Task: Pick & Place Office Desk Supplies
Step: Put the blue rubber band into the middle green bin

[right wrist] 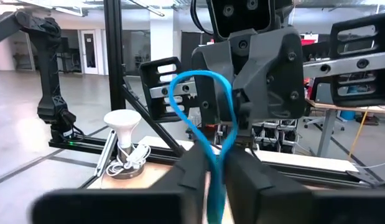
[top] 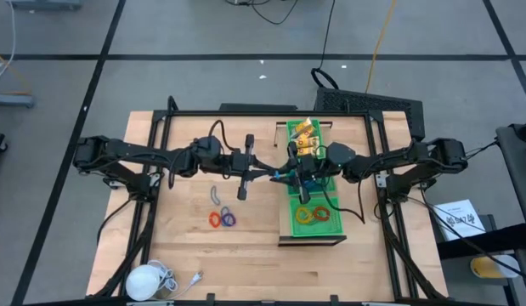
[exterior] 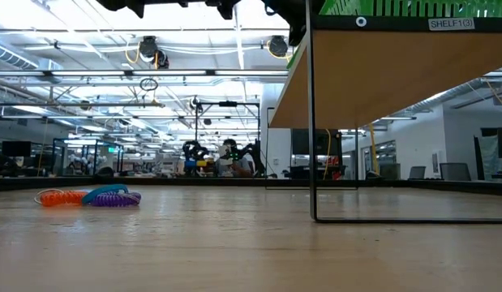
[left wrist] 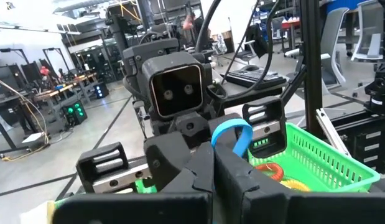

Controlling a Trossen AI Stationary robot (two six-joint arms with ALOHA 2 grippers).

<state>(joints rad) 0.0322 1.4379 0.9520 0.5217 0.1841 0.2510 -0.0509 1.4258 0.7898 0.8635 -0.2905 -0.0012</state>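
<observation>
While pinched, thin blue ring (right wrist: pixel 201 118) looped

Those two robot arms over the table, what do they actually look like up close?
Both arms are dark, nearly black, built of jointed segments with black cables looping along them. The left gripper and right gripper are chunky, angular dark blocks, each ending in two blunt jaws. Each carries a boxy camera housing with small round lenses on its wrist, and silvery metal rail pieces show at the sides.
</observation>
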